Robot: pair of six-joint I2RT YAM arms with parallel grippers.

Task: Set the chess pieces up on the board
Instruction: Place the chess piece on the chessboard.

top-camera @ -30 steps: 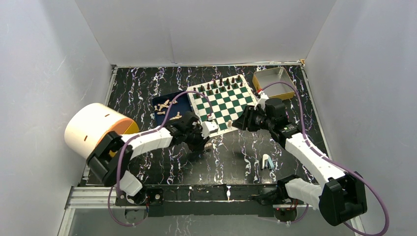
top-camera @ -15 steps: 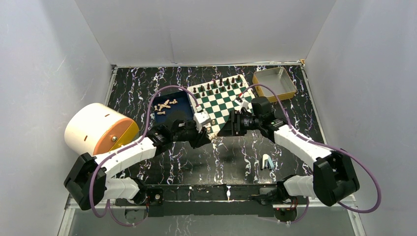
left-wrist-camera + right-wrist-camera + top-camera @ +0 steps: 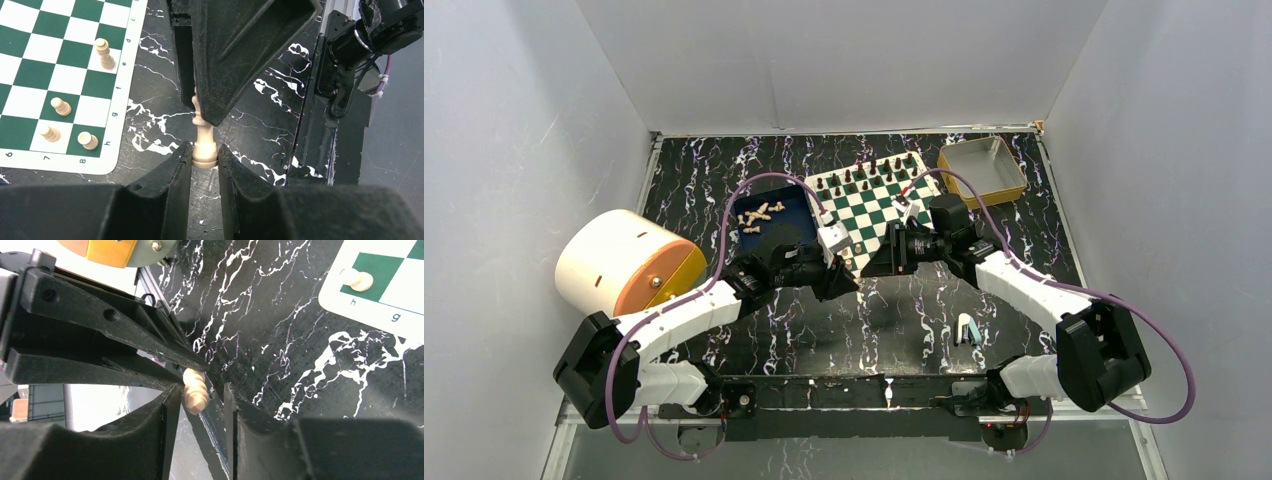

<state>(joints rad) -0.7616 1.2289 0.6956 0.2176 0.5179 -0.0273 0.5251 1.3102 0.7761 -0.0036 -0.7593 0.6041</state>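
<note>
Since most of the loose cream pieces (image 3: 759,213) lie in a heap in the blue tray (image 3: 792,222), the job looks only a little way along; the dark pieces (image 3: 864,178) stand in their rows on the far side of the board (image 3: 881,207), but the left wrist view shows just four cream pieces (image 3: 61,106) on it, bunched by one corner; so nearly the whole cream side is left to place.

Right now one cream chess piece (image 3: 204,136) is off the board, over the black marbled table (image 3: 270,125), just beside the board's white border; both arms meet at it.

The left gripper (image 3: 205,156) has its fingers (image 3: 176,167) pressed in on the round foot of the piece, one on each side, so it is pinching it tight.

The right gripper (image 3: 202,395) reaches in from the other way and sits around the top of the same piece; its fingers (image 3: 167,412) are only a little way apart; one finger touches the piece and a thin gap shows beside the other, so it seems not to be squeezing, though the view is dark and crowded there.

My guess is that the piece is being passed from one arm to the other; it could slip if one side lets go too soon.
</note>
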